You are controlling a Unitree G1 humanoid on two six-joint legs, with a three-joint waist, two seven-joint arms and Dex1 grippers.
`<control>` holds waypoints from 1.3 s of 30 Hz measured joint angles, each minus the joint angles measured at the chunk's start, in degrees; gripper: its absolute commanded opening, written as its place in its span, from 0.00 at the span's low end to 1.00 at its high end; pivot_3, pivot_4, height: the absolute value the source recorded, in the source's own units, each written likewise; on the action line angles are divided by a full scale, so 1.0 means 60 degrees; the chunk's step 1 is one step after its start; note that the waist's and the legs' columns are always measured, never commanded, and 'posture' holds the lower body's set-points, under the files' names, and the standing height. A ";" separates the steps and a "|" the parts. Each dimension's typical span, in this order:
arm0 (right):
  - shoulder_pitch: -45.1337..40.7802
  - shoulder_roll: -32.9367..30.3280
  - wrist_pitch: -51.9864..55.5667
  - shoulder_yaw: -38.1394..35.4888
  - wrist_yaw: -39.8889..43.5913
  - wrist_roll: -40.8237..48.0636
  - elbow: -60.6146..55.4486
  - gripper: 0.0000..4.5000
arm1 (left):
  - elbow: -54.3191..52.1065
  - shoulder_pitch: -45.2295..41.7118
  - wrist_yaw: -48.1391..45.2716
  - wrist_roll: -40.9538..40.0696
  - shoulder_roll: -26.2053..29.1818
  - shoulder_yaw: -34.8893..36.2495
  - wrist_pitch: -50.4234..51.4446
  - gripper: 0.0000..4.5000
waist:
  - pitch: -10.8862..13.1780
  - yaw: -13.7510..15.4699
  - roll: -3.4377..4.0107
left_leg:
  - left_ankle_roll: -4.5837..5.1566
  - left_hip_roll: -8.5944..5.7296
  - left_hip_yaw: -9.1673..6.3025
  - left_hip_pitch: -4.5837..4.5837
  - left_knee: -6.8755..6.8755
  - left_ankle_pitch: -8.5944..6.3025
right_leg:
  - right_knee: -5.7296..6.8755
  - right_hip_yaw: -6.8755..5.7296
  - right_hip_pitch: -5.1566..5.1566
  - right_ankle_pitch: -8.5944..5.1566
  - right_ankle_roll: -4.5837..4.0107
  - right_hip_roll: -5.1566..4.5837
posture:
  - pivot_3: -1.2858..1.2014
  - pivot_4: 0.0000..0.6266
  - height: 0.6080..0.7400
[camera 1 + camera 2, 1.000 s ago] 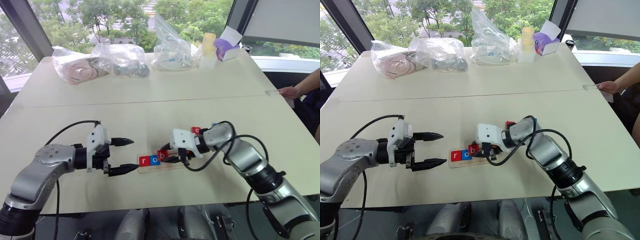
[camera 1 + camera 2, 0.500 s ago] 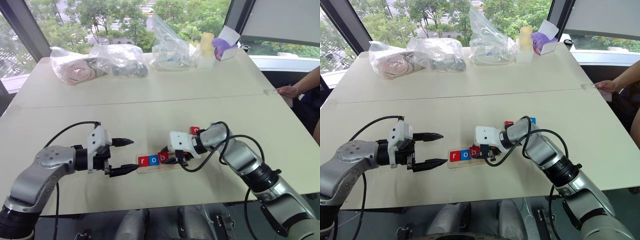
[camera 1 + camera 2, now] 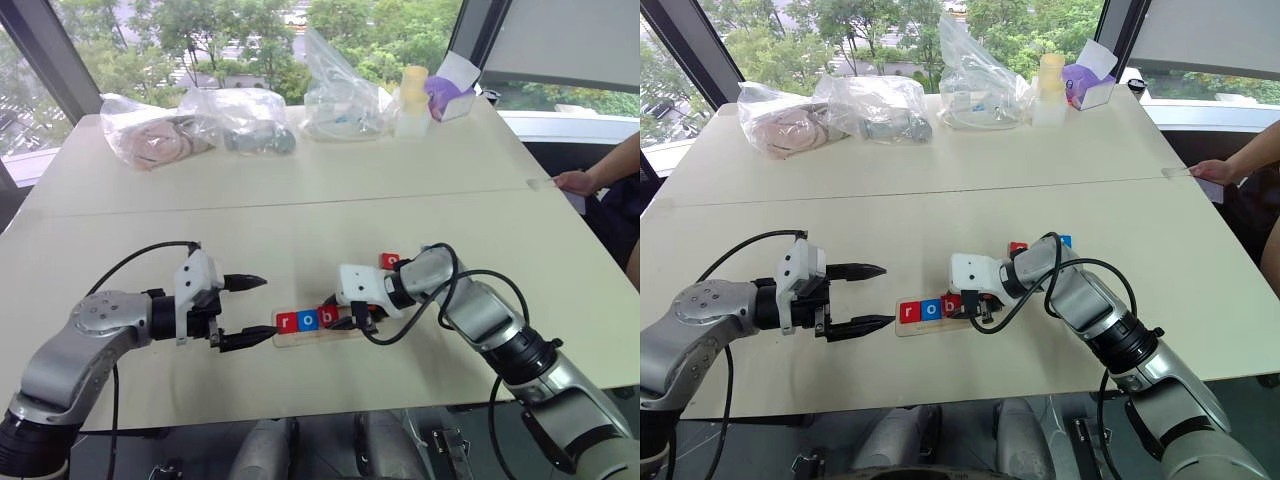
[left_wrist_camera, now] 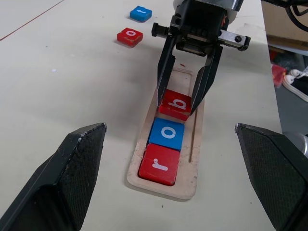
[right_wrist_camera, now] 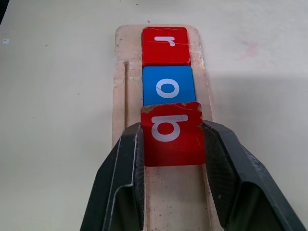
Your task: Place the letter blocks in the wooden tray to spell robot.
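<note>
Lower left of the head views: the left gripper (image 3: pixel 247 310), two black fingers spread wide and holding nothing, points toward the near end of the long pale wooden tray (image 4: pixel 186 185), which lies at lower centre on the cream table (image 3: pixel 300 190). In the tray sit, end to end, a red square block with a white r (image 4: pixel 158 164), a blue square block with a white o (image 4: pixel 166 134) and a red square block with a white b (image 5: pixel 172 133). The right gripper (image 5: pixel 172 144), at centre frame, has its fingers flanking the b block; whether they grip it or have just let go cannot be told. Just beyond the tray, a red o block (image 4: pixel 130 36) and a blue block (image 4: pixel 140 13) lie loose on the table. Far edge, top of frame: clear plastic bags (image 3: pixel 240 118), a pale bottle (image 3: pixel 414 100) and a purple box (image 3: pixel 450 95). A person's hand (image 3: pixel 578 183) rests at the right edge.
</note>
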 measured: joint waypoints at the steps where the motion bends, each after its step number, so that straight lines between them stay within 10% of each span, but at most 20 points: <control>1: 0.0000 0.0006 0.0005 0.0006 0.0006 -0.0001 0.0000 0.70 | 0.0000 0.0000 0.0003 0.0000 0.0000 0.0000 -0.0001 1.00 | 0.0000 -0.0001 0.0000 | 0.0000 0.0000 0.0000 0.0000 0.0000 0.0000 | 0.0000 0.0000 0.0000 0.0000 0.0000 0.0000 | 0.52 0.24 1.00; 4: 0.0000 0.0028 0.0050 0.0018 0.0026 -0.0001 0.0000 0.99 | 0.0000 -0.0001 0.0015 0.0001 0.0000 -0.0003 -0.0001 1.00 | 0.0000 0.0000 0.0000 | 0.0000 0.0000 0.0000 0.0000 -0.0001 0.0000 | 0.0000 0.0000 0.0000 0.0000 0.0000 0.0000 | 0.52 0.24 1.00; 39: -0.0198 0.0814 0.0005 -0.0752 -0.1603 -0.0088 0.0962 0.99 | 0.0086 -0.0164 0.0211 0.0024 -0.0113 -0.0115 -0.0053 1.00 | 0.0001 -0.0014 0.0001 | -0.0006 -0.0004 0.0004 -0.0004 -0.0055 0.0003 | -0.0002 0.0005 -0.0033 0.0014 0.0023 0.0007 | 0.52 0.24 1.00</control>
